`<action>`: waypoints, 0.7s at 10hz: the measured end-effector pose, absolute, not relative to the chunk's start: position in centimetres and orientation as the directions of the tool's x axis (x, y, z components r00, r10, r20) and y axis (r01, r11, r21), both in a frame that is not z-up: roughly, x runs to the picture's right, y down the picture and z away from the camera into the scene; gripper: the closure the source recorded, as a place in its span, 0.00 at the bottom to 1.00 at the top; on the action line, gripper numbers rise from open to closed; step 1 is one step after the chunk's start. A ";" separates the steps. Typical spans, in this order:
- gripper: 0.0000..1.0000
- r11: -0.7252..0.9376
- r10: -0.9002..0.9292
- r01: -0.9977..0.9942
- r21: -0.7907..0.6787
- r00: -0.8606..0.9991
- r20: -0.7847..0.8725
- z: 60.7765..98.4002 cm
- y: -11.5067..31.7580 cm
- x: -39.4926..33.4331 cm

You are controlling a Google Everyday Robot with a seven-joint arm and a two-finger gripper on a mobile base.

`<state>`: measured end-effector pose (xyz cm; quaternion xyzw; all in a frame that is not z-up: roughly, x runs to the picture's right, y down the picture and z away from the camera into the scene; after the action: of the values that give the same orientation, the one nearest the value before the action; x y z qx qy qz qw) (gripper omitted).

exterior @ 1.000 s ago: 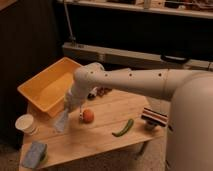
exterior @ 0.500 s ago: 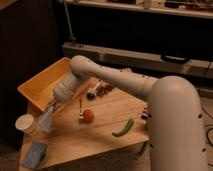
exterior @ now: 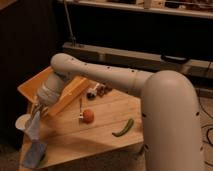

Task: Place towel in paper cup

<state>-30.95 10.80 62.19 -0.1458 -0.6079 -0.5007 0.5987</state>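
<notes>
While the pincer (exterior: 38,109) hangs at the left edge of the frame, pinching the towel (exterior: 34,128), the limp cloth dangles just beside the paper cup (exterior: 22,121) on the bench (exterior: 100,142).

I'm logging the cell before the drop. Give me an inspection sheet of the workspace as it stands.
Surface: wooden table, items spread across it.
Job's things: towel hangs limp from the gripper, just right of the paper cup and not in it.
Clutter: yellow-orange bin, blue sponge, orange ball, green pod, small dark items.
Grippers: gripper over the table's left end, shut on the towel.
Cables: what looks like a cable at far right.
Surroundings: dark shelving behind the table.
</notes>
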 end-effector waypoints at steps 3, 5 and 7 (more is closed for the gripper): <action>1.00 0.398 -0.334 0.817 0.417 -0.294 0.895 65.3 13.8 -33.6; 1.00 0.338 -0.336 0.839 0.427 -0.316 0.887 65.8 14.8 -35.1; 1.00 0.254 -0.370 0.878 0.406 -0.299 0.879 65.3 15.1 -36.4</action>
<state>-36.36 15.13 65.32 -0.2223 -0.5711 -0.5688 0.5486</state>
